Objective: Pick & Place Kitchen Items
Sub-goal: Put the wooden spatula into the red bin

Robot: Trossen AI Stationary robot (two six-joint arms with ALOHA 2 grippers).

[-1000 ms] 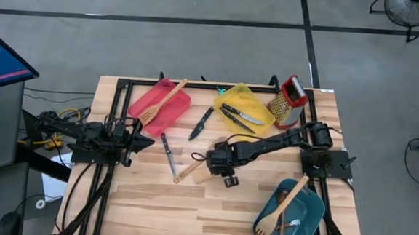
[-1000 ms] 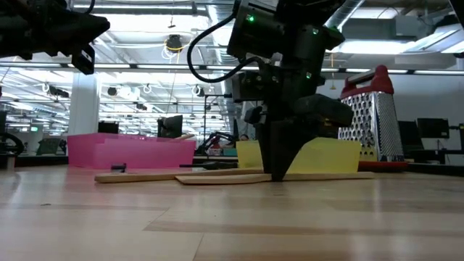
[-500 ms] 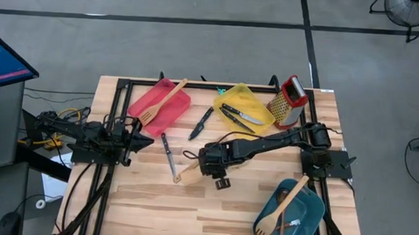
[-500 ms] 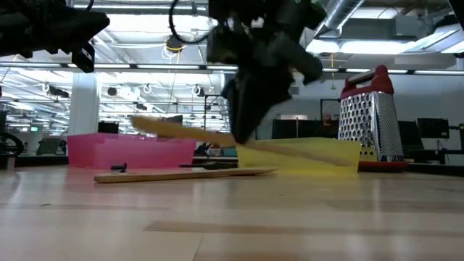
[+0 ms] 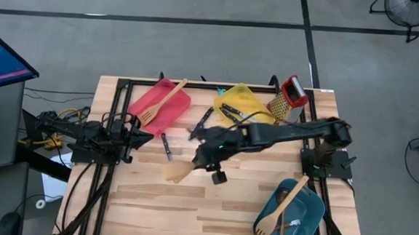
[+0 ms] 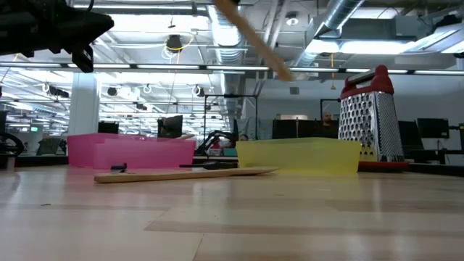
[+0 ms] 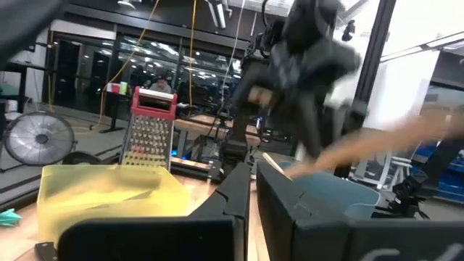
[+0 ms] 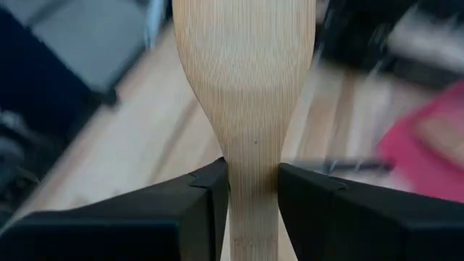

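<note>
Since the earlier frames the right arm has lifted the wooden spatula [image 5: 178, 172] clear of the desk [image 5: 189, 204] and swung toward the red tray [image 5: 159, 103].

High view: the right gripper [image 5: 205, 161] holds the spatula by its handle, blade leading, over the desk centre; this grip keeps the blade free for release into a tray. The left gripper [image 5: 144, 137] waits at the left edge, fingers shut and empty. A knife [image 5: 165, 145] lies just beside the spatula blade; another knife [image 5: 201, 122] is partly covered by the arm. The yellow tray [image 5: 245, 105] contents are partly hidden, and the grater [image 5: 287, 100] stands beside it. The teal tray [image 5: 291, 210] holds a slotted turner [image 5: 283, 206].

Low view: only the spatula handle shows, tilted, cut off at the top edge; the gripper is out of frame. A second flat wooden utensil [image 6: 185, 173] rests on the desk.

Left wrist view: the right arm is motion-blurred; the grip cannot be made out.

Right wrist view: both fingers [image 8: 210, 199] clamp the spatula neck; the handle end is cut off.
</note>
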